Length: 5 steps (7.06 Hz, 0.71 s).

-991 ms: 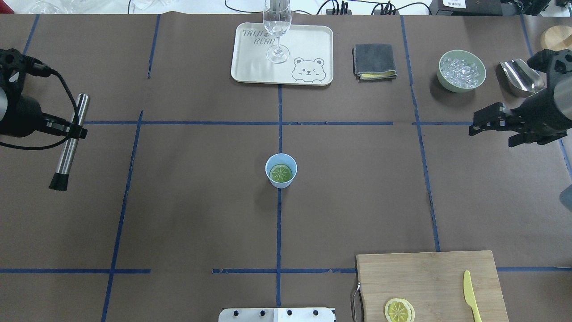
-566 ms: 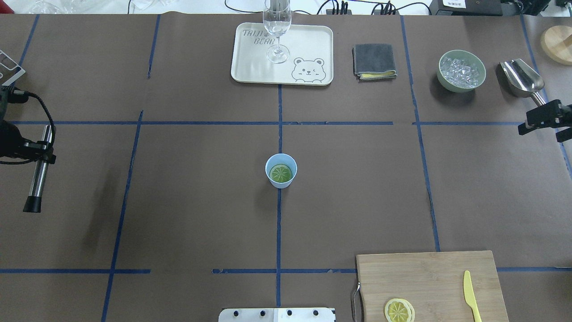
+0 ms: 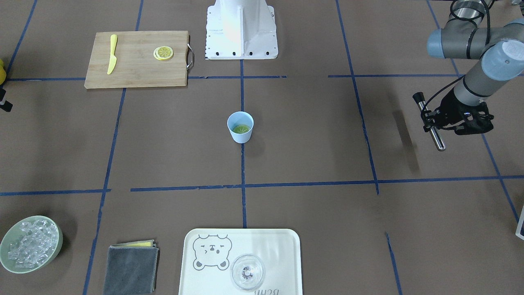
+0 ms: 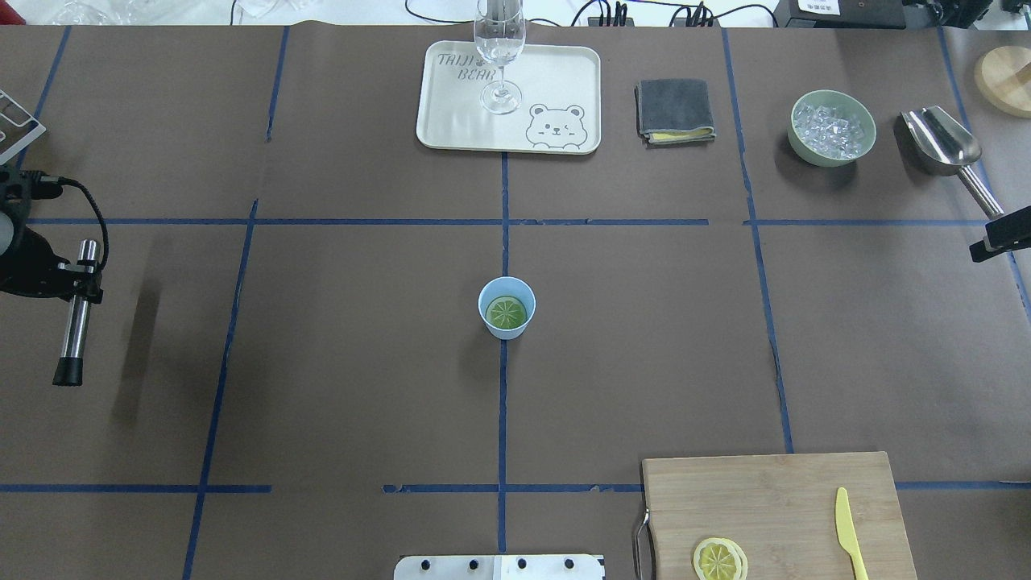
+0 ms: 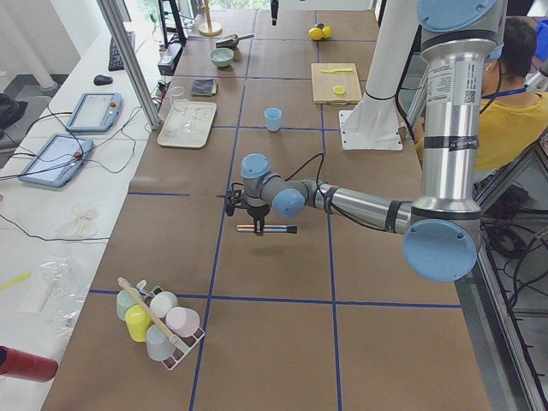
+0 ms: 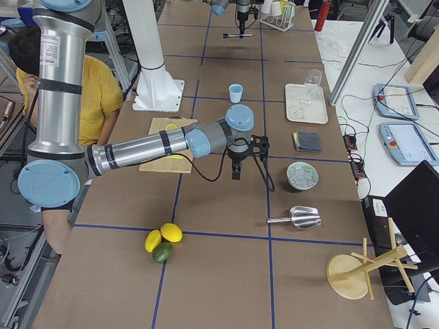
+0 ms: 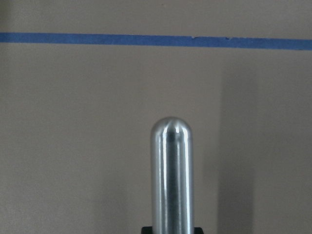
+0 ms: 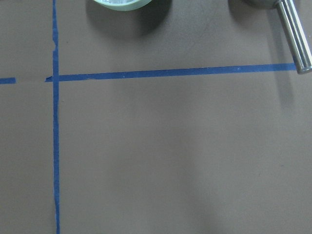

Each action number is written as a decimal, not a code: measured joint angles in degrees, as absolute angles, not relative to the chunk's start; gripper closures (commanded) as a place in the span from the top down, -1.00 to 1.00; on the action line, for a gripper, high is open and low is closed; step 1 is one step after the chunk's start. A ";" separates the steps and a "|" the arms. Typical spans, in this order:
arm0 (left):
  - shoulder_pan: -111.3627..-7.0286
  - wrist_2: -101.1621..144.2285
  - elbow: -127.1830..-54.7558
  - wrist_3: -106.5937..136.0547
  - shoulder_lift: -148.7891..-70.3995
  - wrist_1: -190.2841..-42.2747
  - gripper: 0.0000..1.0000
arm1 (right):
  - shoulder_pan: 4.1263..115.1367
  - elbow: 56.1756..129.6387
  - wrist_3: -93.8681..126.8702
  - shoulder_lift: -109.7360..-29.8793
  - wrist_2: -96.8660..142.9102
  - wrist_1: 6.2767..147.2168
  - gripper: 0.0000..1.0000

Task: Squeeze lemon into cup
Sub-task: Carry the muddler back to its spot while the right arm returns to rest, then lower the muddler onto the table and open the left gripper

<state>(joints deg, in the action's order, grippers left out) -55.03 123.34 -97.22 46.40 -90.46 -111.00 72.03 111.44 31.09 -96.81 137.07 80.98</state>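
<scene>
The light-blue cup (image 4: 507, 329) (image 3: 240, 135) stands at the table's middle on a blue tape line. A round, spoke-patterned lemon (image 4: 507, 312) (image 3: 241, 129) piece lies flat inside it and looks greenish-yellow. Far to the left, my left gripper (image 4: 76, 278) (image 3: 430, 123) is shut on a steel rod with a black tip (image 4: 74, 330), held level above the table. The left wrist view shows the rod's rounded end (image 7: 171, 161). Only a black part of my right gripper (image 4: 1003, 238) shows at the right edge, and its jaws are hidden.
At the back stand a cream tray (image 4: 459, 121) with a wine glass (image 4: 500, 48), a grey cloth (image 4: 675, 109), a green ice bowl (image 4: 793, 133) and a metal scoop (image 4: 941, 141). Near right, a wooden board (image 4: 765, 499) carries a yellow knife (image 4: 847, 532) and another lemon slice (image 4: 719, 559).
The left gripper has carried the rod leftward and nearer the robot. The right gripper has pulled back to the right edge. Cup and lemon have not moved.
</scene>
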 measured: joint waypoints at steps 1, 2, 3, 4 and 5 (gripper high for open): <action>-54.49 123.21 -96.21 46.43 -91.62 -110.97 -1.00 | 72.06 111.46 30.98 -96.86 137.09 80.84 1.00; -53.24 123.03 -95.71 46.44 -92.26 -110.94 -1.00 | 72.07 111.47 30.95 -96.91 137.09 80.73 1.00; -51.99 122.88 -95.45 46.43 -92.69 -110.93 -1.00 | 72.07 111.53 30.94 -96.97 137.05 80.63 1.00; -51.16 122.80 -95.36 46.37 -92.91 -110.90 -1.00 | 72.07 111.60 30.94 -96.99 137.05 80.56 1.00; -50.49 122.74 -95.28 46.34 -92.96 -110.86 -1.00 | 72.07 111.66 30.94 -96.99 137.08 80.53 1.00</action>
<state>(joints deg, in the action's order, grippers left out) -50.49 122.74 -95.28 46.34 -92.96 -110.86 72.07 111.66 30.94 -96.99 137.08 80.53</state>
